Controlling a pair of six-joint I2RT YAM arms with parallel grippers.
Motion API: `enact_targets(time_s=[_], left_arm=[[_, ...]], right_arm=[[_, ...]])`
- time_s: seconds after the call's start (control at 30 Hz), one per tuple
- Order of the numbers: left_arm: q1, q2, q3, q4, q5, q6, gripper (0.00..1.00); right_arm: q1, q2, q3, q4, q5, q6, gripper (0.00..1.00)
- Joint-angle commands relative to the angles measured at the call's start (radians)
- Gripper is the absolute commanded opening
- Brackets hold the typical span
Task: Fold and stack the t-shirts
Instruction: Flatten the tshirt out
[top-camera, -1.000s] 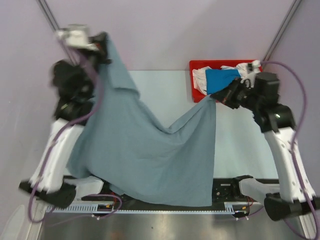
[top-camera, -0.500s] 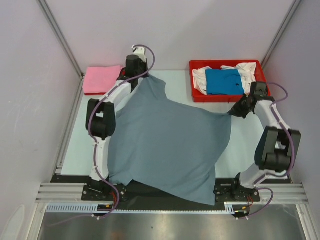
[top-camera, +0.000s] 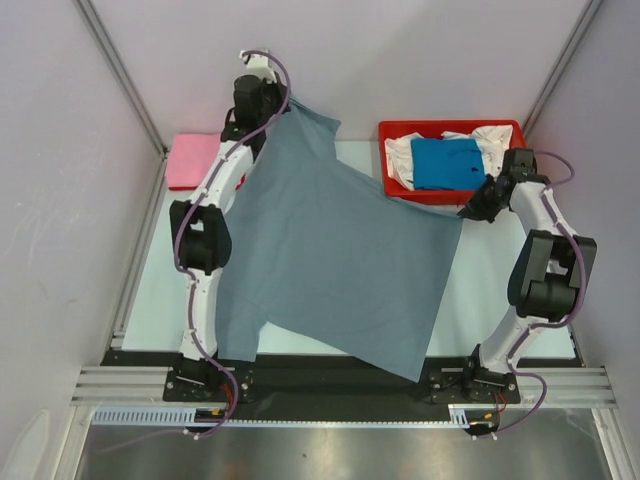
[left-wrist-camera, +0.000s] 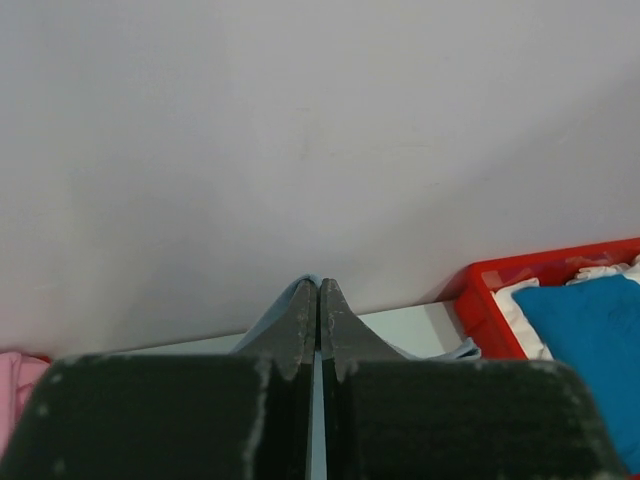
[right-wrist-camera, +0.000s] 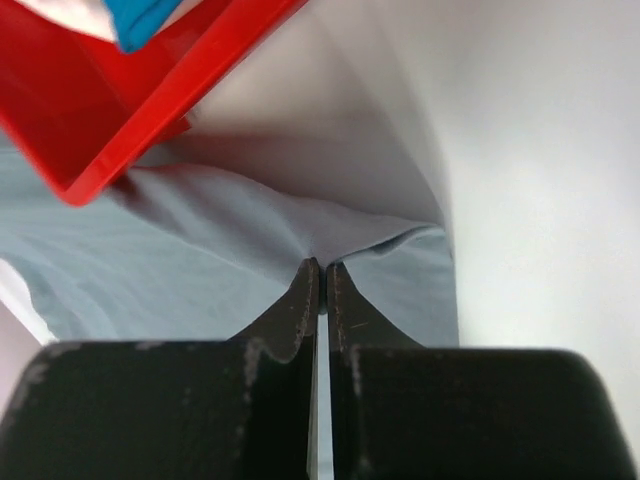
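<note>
Grey t-shirt (top-camera: 330, 260) stretched wide between the two arms, far edge lifted, near hem trailing over the front of the bench (top-camera: 500, 290) by the arm bases; left end effector (left-wrist-camera: 318, 288) pinched closed on a far corner up near the back wall, only a sliver of cloth showing past the tips; right end effector (right-wrist-camera: 320, 268) closed on the opposite corner, just beside the red tray (top-camera: 386, 128), cloth puckering into the pinch; pink t-shirt (top-camera: 192, 160) lies folded at the far left, blue t-shirt (top-camera: 445, 162) sits in the tray. My read: light, limp cloth with no stiffness of its own, so it sags wherever unsupported and follows only the held points; both bites look shallow, so I expect slip under a sharp tug; I would hold at hems or seams where the fabric is doubled, keep even tension, and steer clear of the tray rim, a likely snag.
</note>
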Motion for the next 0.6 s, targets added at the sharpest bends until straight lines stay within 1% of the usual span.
enact_targets(time_s=[0.0, 0.03, 0.1, 0.13, 0.17, 0.2, 0.23, 0.33, 0.37, 0.4, 0.43, 0.47, 0.57], left_arm=[[0.011, -0.141, 0.016, 0.027, 0.041, 0.003, 0.00], [0.011, -0.210, -0.001, 0.025, 0.041, 0.012, 0.00], [0.012, -0.280, -0.057, 0.025, 0.043, 0.033, 0.00], [0.012, -0.363, -0.105, 0.027, 0.038, 0.047, 0.00], [0.012, -0.406, -0.105, 0.027, 0.037, 0.047, 0.00], [0.014, -0.455, -0.167, 0.041, 0.035, 0.055, 0.00], [0.015, -0.544, -0.198, 0.045, 0.027, 0.056, 0.00], [0.017, -0.695, -0.339, 0.073, 0.014, 0.066, 0.00], [0.017, -0.801, -0.410, 0.087, 0.004, 0.073, 0.00], [0.020, -0.849, -0.441, 0.088, -0.005, 0.079, 0.00], [0.020, -0.908, -0.470, 0.088, -0.009, 0.086, 0.00], [0.023, -1.001, -0.517, 0.087, -0.023, 0.105, 0.00], [0.025, -1.149, -0.567, 0.061, -0.046, 0.148, 0.00]], right_arm=[[0.006, -0.141, 0.020, -0.041, -0.021, -0.015, 0.00], [0.016, -0.166, 0.023, -0.056, -0.020, 0.002, 0.00], [0.039, -0.259, 0.024, -0.075, -0.012, 0.013, 0.00], [0.060, -0.323, 0.030, -0.090, -0.012, 0.026, 0.00], [0.071, -0.324, 0.032, -0.099, -0.013, 0.030, 0.00], [0.080, -0.389, 0.038, -0.112, -0.021, 0.034, 0.00], [0.100, -0.420, 0.053, -0.144, -0.026, 0.036, 0.00], [0.140, -0.552, 0.075, -0.211, -0.032, 0.033, 0.00], [0.167, -0.590, 0.088, -0.227, -0.036, 0.031, 0.00], [0.183, -0.626, 0.095, -0.247, -0.038, 0.033, 0.00], [0.193, -0.696, 0.098, -0.271, -0.046, 0.036, 0.00], [0.225, -0.730, 0.102, -0.279, -0.056, 0.036, 0.00], [0.252, -0.851, 0.125, -0.293, -0.105, 0.030, 0.00]])
